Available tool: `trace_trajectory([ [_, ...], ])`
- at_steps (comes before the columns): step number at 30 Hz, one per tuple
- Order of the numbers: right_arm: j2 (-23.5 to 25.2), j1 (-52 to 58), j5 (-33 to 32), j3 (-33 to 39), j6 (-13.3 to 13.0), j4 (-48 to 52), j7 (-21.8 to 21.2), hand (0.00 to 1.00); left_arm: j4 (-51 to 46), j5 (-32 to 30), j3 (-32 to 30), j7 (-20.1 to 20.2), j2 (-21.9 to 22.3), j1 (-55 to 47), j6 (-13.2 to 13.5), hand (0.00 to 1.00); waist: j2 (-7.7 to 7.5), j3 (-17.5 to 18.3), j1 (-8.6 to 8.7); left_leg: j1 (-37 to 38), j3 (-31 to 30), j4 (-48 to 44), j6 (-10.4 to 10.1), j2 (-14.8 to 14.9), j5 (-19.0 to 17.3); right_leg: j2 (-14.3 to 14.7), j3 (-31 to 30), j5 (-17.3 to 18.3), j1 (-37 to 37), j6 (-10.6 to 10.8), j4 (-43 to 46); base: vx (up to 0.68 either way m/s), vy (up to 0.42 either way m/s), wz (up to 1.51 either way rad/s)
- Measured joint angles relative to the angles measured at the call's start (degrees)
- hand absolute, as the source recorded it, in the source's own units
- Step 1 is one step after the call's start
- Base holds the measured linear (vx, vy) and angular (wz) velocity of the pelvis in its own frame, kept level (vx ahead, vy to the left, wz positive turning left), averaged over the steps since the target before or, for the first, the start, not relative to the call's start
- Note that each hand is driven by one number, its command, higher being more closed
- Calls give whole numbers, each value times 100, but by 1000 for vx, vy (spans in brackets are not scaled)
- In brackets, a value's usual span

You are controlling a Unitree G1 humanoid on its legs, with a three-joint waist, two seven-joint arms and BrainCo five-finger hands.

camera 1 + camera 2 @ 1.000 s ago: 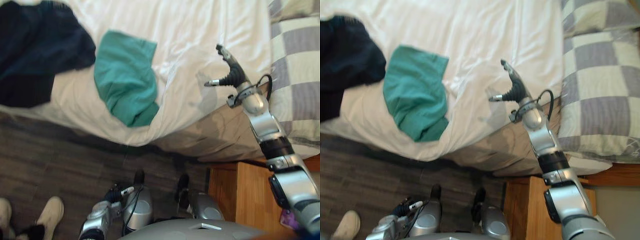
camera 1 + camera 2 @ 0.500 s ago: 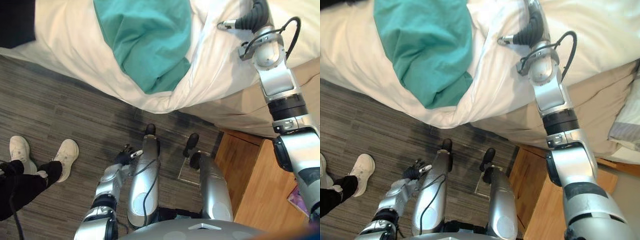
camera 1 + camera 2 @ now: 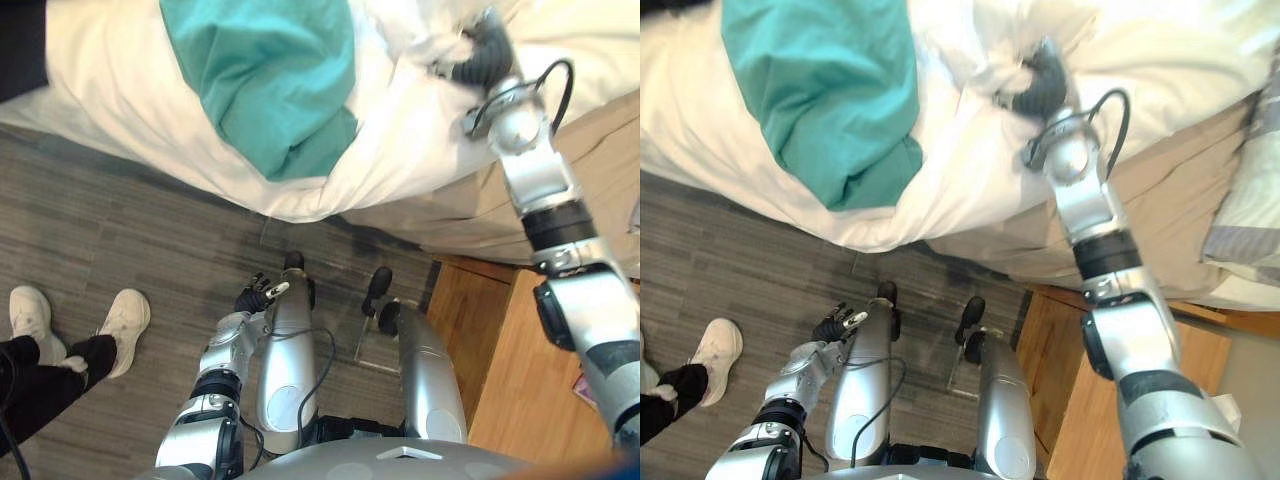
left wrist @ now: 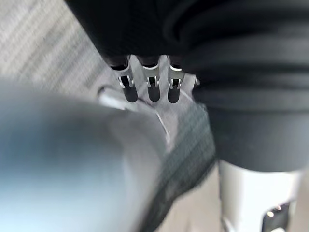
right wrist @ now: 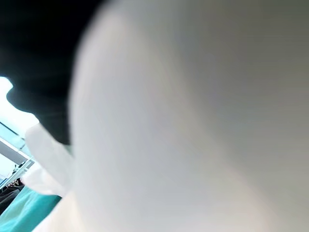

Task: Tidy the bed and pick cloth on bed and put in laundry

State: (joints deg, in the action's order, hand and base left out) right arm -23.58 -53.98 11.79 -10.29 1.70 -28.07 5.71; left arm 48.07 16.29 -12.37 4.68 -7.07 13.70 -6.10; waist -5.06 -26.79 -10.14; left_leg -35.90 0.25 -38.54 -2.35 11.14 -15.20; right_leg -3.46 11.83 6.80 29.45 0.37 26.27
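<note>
Grey floor (image 3: 120, 220) nearest: we are letting our left robot hand (image 3: 262, 293) hang relaxed and empty, unneeded. Farther, the teal cloth (image 3: 265, 80) is draping over the bed's (image 3: 450, 215) near edge. Our right robot hand (image 3: 482, 55) is sitting in bunched white sheet (image 3: 120, 90), probably tidying; we cannot tell its grip.

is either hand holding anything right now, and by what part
Cannot tell for the right hand: it sits in a bunched fold of the white sheet near its edge. The left hand hangs open over the floor, holding nothing.

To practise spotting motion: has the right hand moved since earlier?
Yes. The right hand dropped onto the white sheet, bunching it, beside the teal cloth.
</note>
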Motion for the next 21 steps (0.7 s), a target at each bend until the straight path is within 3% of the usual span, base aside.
trace_trajectory([
  [4, 545, 1493, -449, 360, -311, 249, 7, 100, -216, -141, 4, -97, -36, -457, -225, 0, -149, 238, 20, 1172, 335, 770, -83, 33, 120, 141, -229, -367, -1143, 78, -1116, 144, -26, -23],
  [9, 794, 3040, -488, 626, -372, 431, 113, 100, -204, -380, 198, -89, -42, -992, -370, 0, -284, 1057, 309, 2049, 668, 1722, -88, -141, 352, 112, -466, -793, -1955, 166, -2231, 156, -8, -18],
  [10, 828, 3363, -487, 700, -434, 529, 114, 0, -203, -407, 224, -85, -37, -1095, -370, 0, -301, 1189, 365, 2205, 731, 1917, -85, -193, 414, 88, -500, -810, -2029, 188, -2299, 108, -8, -14],
  [15, 1225, 4900, -502, 1326, -733, 711, 131, 0, -157, -491, 408, 0, 40, -1776, -361, 0, -230, 1902, 702, 2999, 1030, 2896, -70, -432, 740, -62, -738, -843, -2312, 239, -2490, 71, 8, -22],
  [18, 1552, 5639, -826, 1685, -1052, 678, 132, 0, 96, -643, 451, 83, 65, -2019, -289, 0, -78, 2150, 807, 3397, 1208, 3215, -51, -515, 794, -84, -961, -843, -2491, 250, -2553, 0, 39, -29],
  [21, 1836, 6159, -1236, 2029, -1271, 469, 263, 0, 222, -688, 443, 188, 108, -2212, -152, 0, 77, 2313, 1019, 3636, 1297, 3486, -62, -598, 867, -142, -1039, -825, -2586, 293, -2591, -16, 40, -13],
])
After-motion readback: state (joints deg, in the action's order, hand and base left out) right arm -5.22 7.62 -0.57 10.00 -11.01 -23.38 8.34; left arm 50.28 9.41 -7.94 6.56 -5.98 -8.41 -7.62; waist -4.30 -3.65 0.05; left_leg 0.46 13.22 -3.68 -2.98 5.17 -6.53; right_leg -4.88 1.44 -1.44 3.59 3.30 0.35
